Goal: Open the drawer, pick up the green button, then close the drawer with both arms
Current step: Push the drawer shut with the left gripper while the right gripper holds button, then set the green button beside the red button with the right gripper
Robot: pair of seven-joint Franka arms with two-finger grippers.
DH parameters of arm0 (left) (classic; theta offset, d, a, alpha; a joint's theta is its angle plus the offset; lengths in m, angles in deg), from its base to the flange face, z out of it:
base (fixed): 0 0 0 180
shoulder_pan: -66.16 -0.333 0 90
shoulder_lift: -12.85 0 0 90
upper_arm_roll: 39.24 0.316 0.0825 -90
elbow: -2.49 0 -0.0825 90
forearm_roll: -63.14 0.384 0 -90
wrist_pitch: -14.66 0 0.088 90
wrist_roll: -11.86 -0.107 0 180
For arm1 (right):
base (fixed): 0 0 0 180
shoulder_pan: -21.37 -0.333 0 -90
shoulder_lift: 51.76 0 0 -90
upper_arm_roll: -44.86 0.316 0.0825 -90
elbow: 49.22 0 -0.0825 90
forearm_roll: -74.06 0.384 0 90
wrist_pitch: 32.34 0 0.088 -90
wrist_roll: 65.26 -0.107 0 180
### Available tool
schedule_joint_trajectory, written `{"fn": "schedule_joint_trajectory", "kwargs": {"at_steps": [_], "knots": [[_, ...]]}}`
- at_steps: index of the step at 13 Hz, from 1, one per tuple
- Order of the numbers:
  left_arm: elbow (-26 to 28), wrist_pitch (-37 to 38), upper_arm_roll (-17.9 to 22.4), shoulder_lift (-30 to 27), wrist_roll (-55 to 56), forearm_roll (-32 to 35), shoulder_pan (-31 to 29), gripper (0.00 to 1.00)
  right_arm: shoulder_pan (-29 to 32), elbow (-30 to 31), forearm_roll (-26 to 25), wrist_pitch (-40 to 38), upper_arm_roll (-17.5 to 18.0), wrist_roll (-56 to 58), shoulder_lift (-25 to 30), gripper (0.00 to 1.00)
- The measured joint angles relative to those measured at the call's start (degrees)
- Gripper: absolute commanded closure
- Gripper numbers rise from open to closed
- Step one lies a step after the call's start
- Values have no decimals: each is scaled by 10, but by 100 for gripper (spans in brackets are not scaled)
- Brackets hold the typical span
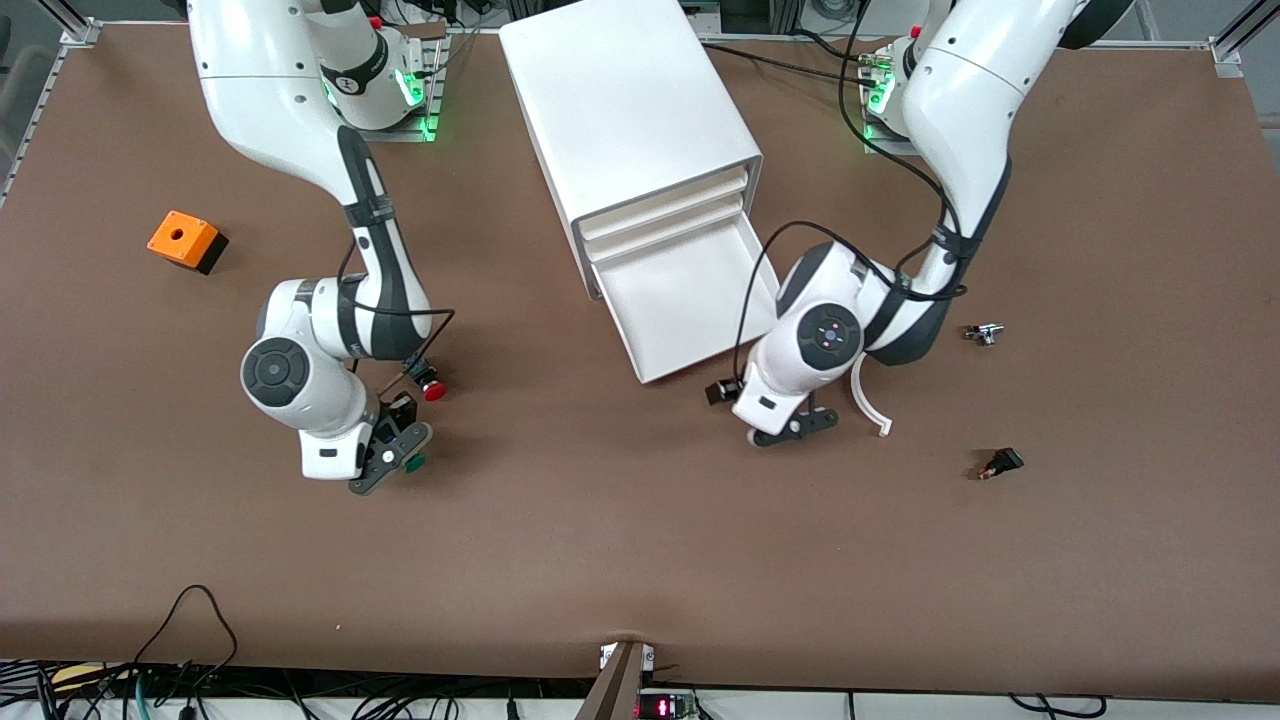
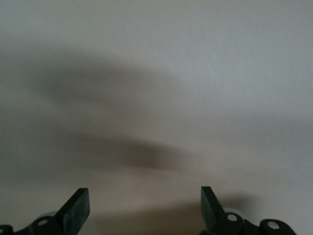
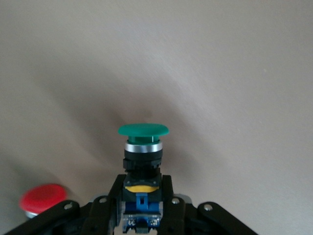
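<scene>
The white cabinet [image 1: 630, 110] stands mid-table, and its lowest drawer [image 1: 690, 300] is pulled open; what shows of its tray is bare. My right gripper [image 1: 398, 455] is low over the table toward the right arm's end and is shut on the green-capped button [image 1: 413, 462]. In the right wrist view the fingers [image 3: 113, 196] clamp the button's blue-black body, with the green cap [image 3: 143, 129] sticking out past them. My left gripper [image 1: 800, 428] is open and empty just over the table beside the open drawer's front corner. The left wrist view shows its spread fingertips [image 2: 78, 208] over bare surface.
A red-capped button [image 1: 432, 390] lies on the table close to the right gripper and also shows in the right wrist view [image 3: 43, 198]. An orange box [image 1: 185, 240] sits toward the right arm's end. A white curved strip [image 1: 868, 395] and two small parts [image 1: 985, 333] [image 1: 1000, 463] lie toward the left arm's end.
</scene>
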Motion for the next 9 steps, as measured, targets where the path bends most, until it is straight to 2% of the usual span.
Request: {"fn": "schedule_joint_trajectory", "kwargs": {"at_steps": [4,5,6,7,8,9], "knots": [[28,0,-30,-5,9,-3,-6,0,20,9,8,2,3,35,-3,76],[31,1,-50,-5,9,-12,-23,0,20,11,13,2,9,37,-5,72],[36,2,-76,-5,9,-18,-46,0,21,13,16,2,17,37,-8,62],[42,3,-100,-5,9,-20,-67,0,21,14,24,3,23,37,-12,43],[50,4,-118,-6,9,-21,-83,0,21,14,32,6,26,37,-15,1],[59,4,-129,-6,9,-22,-92,0,21,14,36,7,27,37,-17,0]]}}
